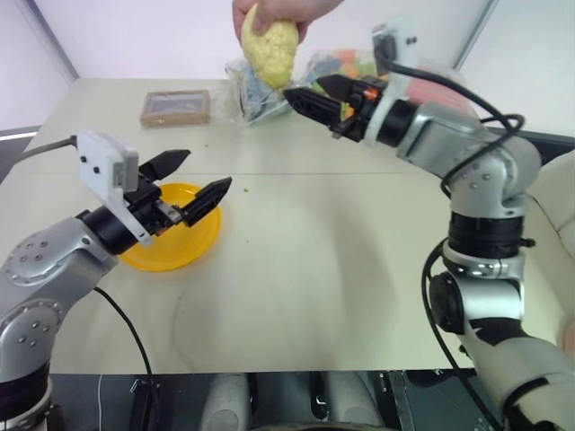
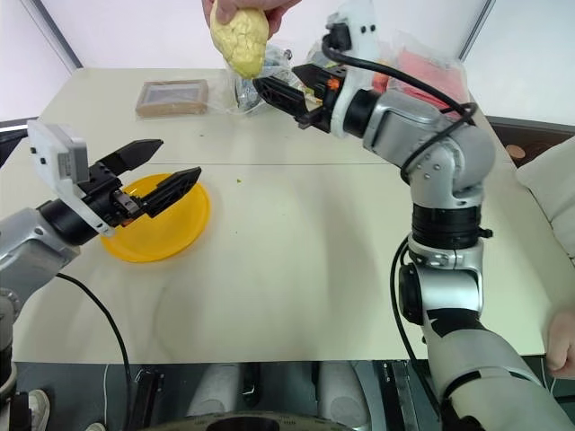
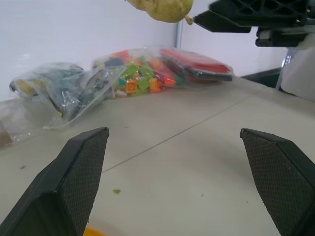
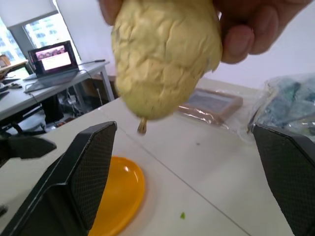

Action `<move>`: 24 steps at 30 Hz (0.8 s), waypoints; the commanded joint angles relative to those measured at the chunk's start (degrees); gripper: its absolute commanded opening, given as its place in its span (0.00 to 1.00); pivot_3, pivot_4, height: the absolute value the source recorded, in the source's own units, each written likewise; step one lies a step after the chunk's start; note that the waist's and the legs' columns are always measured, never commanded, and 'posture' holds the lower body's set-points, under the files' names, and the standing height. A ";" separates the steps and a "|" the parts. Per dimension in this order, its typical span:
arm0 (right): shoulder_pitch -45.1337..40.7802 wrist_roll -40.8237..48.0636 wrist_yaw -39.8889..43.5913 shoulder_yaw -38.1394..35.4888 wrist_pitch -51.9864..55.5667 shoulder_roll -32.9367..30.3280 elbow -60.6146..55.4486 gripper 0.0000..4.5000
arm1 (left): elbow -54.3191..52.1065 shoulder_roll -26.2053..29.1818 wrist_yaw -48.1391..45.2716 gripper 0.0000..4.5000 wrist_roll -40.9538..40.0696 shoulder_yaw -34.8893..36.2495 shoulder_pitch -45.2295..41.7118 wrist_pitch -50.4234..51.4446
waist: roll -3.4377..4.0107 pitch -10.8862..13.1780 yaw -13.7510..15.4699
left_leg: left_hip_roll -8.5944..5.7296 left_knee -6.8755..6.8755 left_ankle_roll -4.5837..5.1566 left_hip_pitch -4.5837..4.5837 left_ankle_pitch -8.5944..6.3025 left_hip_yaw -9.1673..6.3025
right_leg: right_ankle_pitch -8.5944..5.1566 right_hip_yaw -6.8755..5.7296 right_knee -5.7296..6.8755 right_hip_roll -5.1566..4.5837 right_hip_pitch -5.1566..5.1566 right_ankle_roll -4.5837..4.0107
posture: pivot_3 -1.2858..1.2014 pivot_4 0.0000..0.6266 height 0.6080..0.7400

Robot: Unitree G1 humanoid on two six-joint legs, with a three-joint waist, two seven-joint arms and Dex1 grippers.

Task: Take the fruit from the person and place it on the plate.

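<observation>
Nearest the head camera, the left gripper (image 1: 184,184) hangs over the yellow-orange plate (image 1: 202,244) with its two black fingers spread wide and nothing between them. Farther out and higher, the right gripper (image 2: 286,85) points toward the fruit (image 1: 269,50), its fingers also spread wide and empty; the fingertips are just beside the lower part of the fruit, and I cannot tell whether one brushes it. In the right wrist view the fruit hangs between and above that gripper's two fingers, clear of both.

That fruit is pale yellow, oval, with a bumpy, cracked-looking skin and a small brown stub at its lower end. A person's hand (image 1: 269,13) grips it from above, fingers wrapped around its top, holding it in the air above the far part of the table (image 1: 359,269).

On the table, the plate is round, shallow and glossy, with nothing in it. Beyond it lies a small brown rectangular box (image 1: 176,107), flat near the far edge. Behind the fruit sit clear plastic bags (image 3: 142,73), one of them holding colourful toy bricks, and a few small green specks dot the tabletop near the plate.
</observation>
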 commanded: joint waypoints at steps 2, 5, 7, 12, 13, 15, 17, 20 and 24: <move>-4.56 -3.36 -0.58 0.53 -4.45 2.34 4.71 0.99 | -0.92 -0.30 0.15 1.00 0.64 0.20 -1.07 -1.15 | 0.00 0.00 0.02 | 0.00 0.00 0.00 0.00 0.00 -0.01 | 0.00 0.00 0.01 0.00 0.00 0.00 | 0.52 0.24 0.93; -6.16 -4.20 -0.35 0.50 -5.39 3.56 6.94 0.99 | -1.02 -0.26 0.32 1.00 0.74 0.47 -1.02 -1.17 | 0.00 0.00 0.09 | -0.01 0.00 0.00 -0.03 0.00 0.00 | 0.00 0.00 0.00 -0.02 -0.01 0.00 | 0.52 0.24 0.93; -7.29 -4.92 -0.58 0.44 -6.24 4.48 8.59 0.99 | -1.33 -0.19 0.50 1.00 0.83 0.76 -0.64 -1.19 | 0.00 0.00 0.04 | -0.01 0.00 0.00 -0.03 0.00 0.00 | 0.00 0.00 0.00 -0.02 -0.01 0.00 | 0.52 0.24 0.93; -9.16 -5.91 -0.55 0.05 -7.28 5.54 10.57 0.99 | -1.78 -0.38 0.88 1.00 1.21 0.83 -0.21 -1.30 | 0.00 0.00 -0.01 | 0.00 0.00 0.00 -0.02 0.00 0.00 | 0.00 -0.01 0.00 -0.02 -0.01 0.00 | 0.52 0.24 0.93; -9.41 -6.01 -0.53 0.00 -7.43 5.69 10.81 0.99 | -1.73 -0.40 0.82 1.00 1.25 0.82 -0.18 -1.33 | 0.00 0.00 0.00 | 0.00 0.00 0.00 -0.02 0.00 0.00 | 0.00 -0.01 0.00 -0.02 -0.01 0.00 | 0.52 0.24 0.93; -9.75 -6.12 -0.54 -0.15 -7.62 5.95 11.12 0.99 | -1.66 -0.43 0.70 1.00 1.48 0.72 -0.15 -1.38 | 0.00 0.00 0.00 | 0.00 0.00 0.00 -0.02 0.00 -0.01 | 0.00 -0.01 0.00 -0.02 -0.01 0.00 | 0.52 0.24 0.93; -9.99 -6.39 -0.58 -0.12 -8.01 6.11 11.36 0.99 | -1.53 -0.45 0.61 1.00 1.67 0.66 -0.25 -1.43 | 0.00 0.00 -0.01 | 0.00 -0.01 0.00 -0.02 0.00 -0.01 | 0.00 -0.01 0.00 -0.02 -0.01 0.00 | 0.52 0.24 0.93; -10.67 -6.69 -1.02 -0.34 -8.62 6.49 11.92 0.99 | -1.16 -0.58 0.44 1.00 1.91 0.30 -0.68 -1.52 | 0.00 0.00 0.00 | 0.00 -0.01 0.00 -0.03 0.00 -0.01 | 0.00 -0.01 0.00 -0.02 -0.01 0.00 | 0.52 0.24 0.93; -11.06 -7.12 -1.26 -0.37 -9.04 6.89 12.20 0.82 | -0.84 -0.81 0.21 1.00 2.47 -0.15 -1.01 -1.60 | 0.00 0.00 0.01 | 0.00 -0.01 0.00 -0.02 0.00 -0.01 | 0.00 -0.01 0.00 -0.02 -0.01 0.00 | 0.52 0.24 0.93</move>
